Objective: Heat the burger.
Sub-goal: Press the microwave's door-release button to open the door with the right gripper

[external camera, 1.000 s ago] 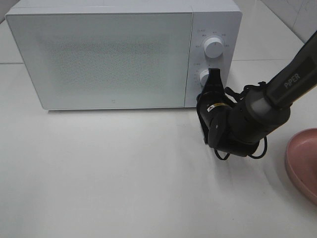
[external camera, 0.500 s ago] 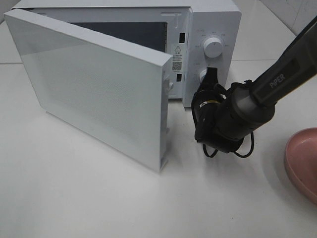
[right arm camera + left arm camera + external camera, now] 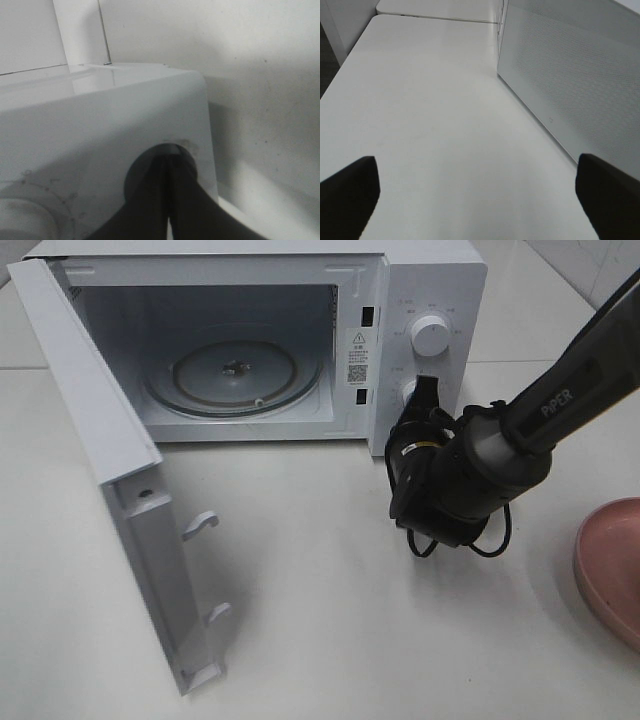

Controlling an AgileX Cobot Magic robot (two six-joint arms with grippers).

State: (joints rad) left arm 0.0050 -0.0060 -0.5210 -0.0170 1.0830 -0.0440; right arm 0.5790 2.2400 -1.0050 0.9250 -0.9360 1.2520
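I'm holding the right end effector (image 3: 426,390), pinched shut, at the microwave's (image 3: 430,280) lower knob (image 3: 407,393). The door (image 3: 110,470) is standing open, so I'm planning a straight retreat. The left end effector (image 3: 477,192) is gaping wide and empty. The burger isn't showing anywhere.

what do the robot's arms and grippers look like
The right arm is a dark grey tube with white PiPER lettering, ending in a bulky rounded black wrist with a yellow label and a looped black cable. The right gripper has slim black tapering fingers. Of the left gripper only two blunt black fingertips show; its arm is out of view.
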